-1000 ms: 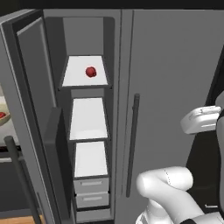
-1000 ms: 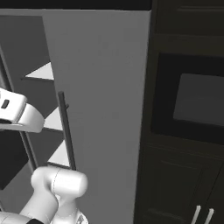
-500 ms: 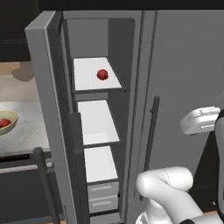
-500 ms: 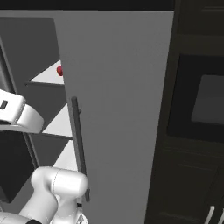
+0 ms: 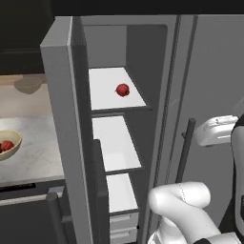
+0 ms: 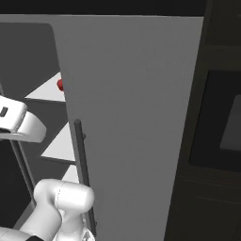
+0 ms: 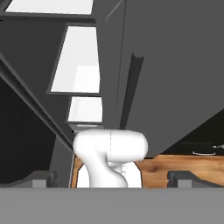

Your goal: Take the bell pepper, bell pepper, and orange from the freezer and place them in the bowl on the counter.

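On the freezer's (image 5: 143,95) top shelf, one bell pepper (image 5: 122,89), gripper (image 7: 111,177) spread, out in front of it.

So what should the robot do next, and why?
Probably reach the arm forward toward the bell pepper on the top shelf of the freezer. The door stands open, that pepper lies alone there, and the gripper, fingers apart, holds nothing. One pepper already lies in the bowl on the counter.

The freezer (image 5: 119,143) stands open with its thick grey door (image 5: 66,133) swung left, one glossy red bell pepper (image 5: 122,89) resting on its top white shelf, while left of it the pale-yellow bowl (image 5: 14,146) on the marbled counter (image 5: 33,152) holds another red bell pepper (image 5: 6,146).
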